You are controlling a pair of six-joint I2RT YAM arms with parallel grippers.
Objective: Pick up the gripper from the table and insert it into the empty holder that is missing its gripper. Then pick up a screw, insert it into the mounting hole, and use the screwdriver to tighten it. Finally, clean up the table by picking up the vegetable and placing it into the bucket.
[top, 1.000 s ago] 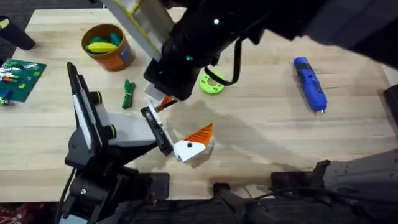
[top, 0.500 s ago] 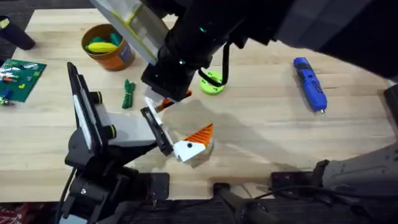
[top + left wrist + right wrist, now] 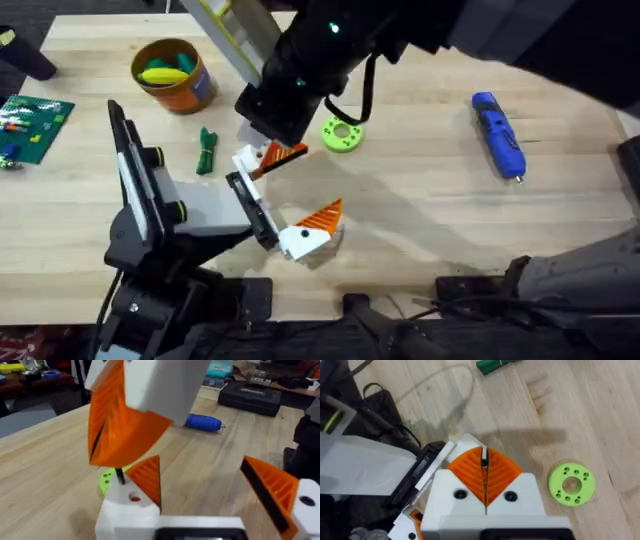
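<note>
Above the holder [image 3: 262,212], the right arm's jaws pinch a screw [image 3: 268,157].

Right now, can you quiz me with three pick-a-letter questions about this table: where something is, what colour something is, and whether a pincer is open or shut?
1. Where is the dark green vegetable? A in the bucket; B on the table; C in the green dish.
2. What colour is the screwdriver? A blue; B red; C yellow.
3. The right pincer is: A wide open; B holding the screwdriver; C shut.

Answers: B, it lies on the bare wood; A, its body is blue all along; C, its orange pads meet in the right wrist view.
</note>
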